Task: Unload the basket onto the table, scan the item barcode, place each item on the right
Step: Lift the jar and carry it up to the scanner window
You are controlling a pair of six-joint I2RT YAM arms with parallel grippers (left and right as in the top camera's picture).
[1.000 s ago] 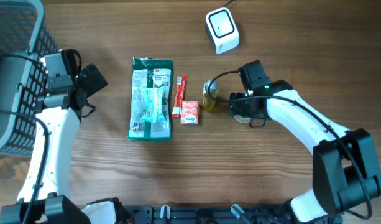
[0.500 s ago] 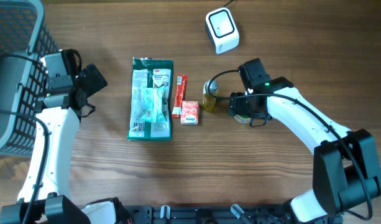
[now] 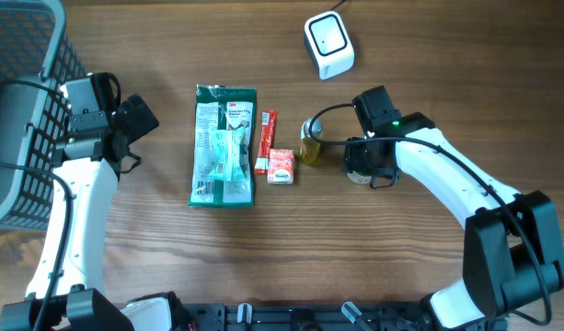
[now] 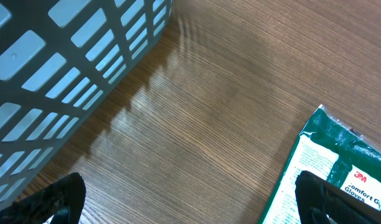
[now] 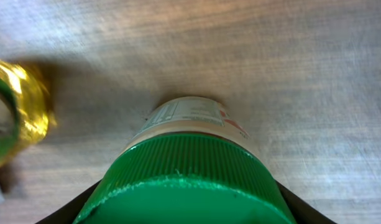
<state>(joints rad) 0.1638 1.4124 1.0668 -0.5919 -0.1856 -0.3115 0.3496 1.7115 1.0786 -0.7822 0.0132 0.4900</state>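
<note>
A jar with a green ribbed lid (image 5: pixel 189 177) and a white label fills the right wrist view. My right gripper (image 5: pixel 189 208) is shut on it, a black finger pressed against each side of the lid. From overhead the right gripper (image 3: pixel 361 164) covers most of the jar (image 3: pixel 357 173), right of centre. The white barcode scanner (image 3: pixel 328 44) sits at the far edge of the table. My left gripper (image 3: pixel 137 119) hovers open over bare wood at the left, nothing between its fingers (image 4: pixel 64 198).
A gold-wrapped item (image 3: pixel 310 140) lies just left of the jar. Further left are a small red-and-white packet (image 3: pixel 281 165), a red stick pack (image 3: pixel 265 142) and a green glove pack (image 3: pixel 224 145). A grey mesh basket (image 3: pixel 24 110) stands at the left edge.
The right gripper's jaws have closed in onto the jar's lid and the wrist has barely moved. The left arm has not moved.
</note>
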